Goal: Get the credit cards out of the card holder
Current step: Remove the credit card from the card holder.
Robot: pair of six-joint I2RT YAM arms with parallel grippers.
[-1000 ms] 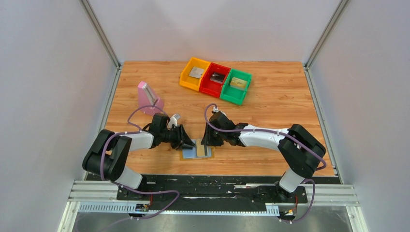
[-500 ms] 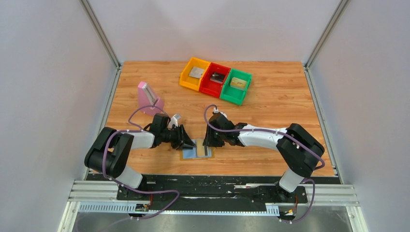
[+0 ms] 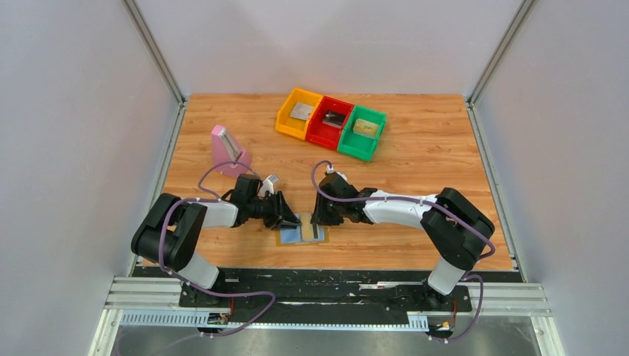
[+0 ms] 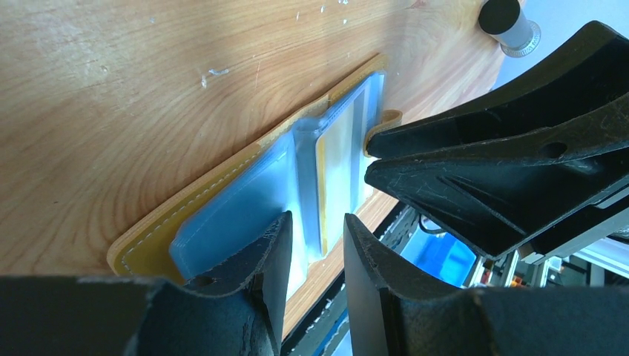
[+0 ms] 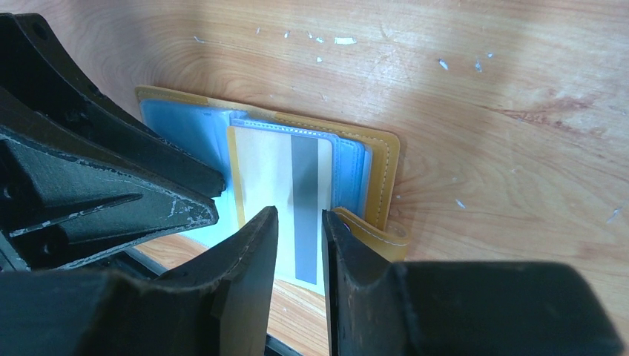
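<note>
The card holder (image 3: 291,239) lies open near the table's front edge, mustard outside and light blue inside (image 5: 178,126). A pale golden credit card (image 5: 263,167) with a grey stripe lies in its right pocket. My right gripper (image 5: 298,213) stands narrowly open over that card, its fingers either side of the stripe, beside the tan tab (image 5: 382,237). My left gripper (image 4: 317,219) is open too, one fingertip (image 4: 278,233) on the blue left half (image 4: 230,215). Three more cards lie in the coloured bins.
At the back stand a yellow bin (image 3: 284,119), a red bin (image 3: 317,136) and a green bin (image 3: 353,152), each holding a card. A pink block (image 3: 225,148) stands at the left. The two grippers face each other closely over the holder.
The right jaws have narrowed a little over the card. Both arms have barely shifted, and the holder has stayed in place.
</note>
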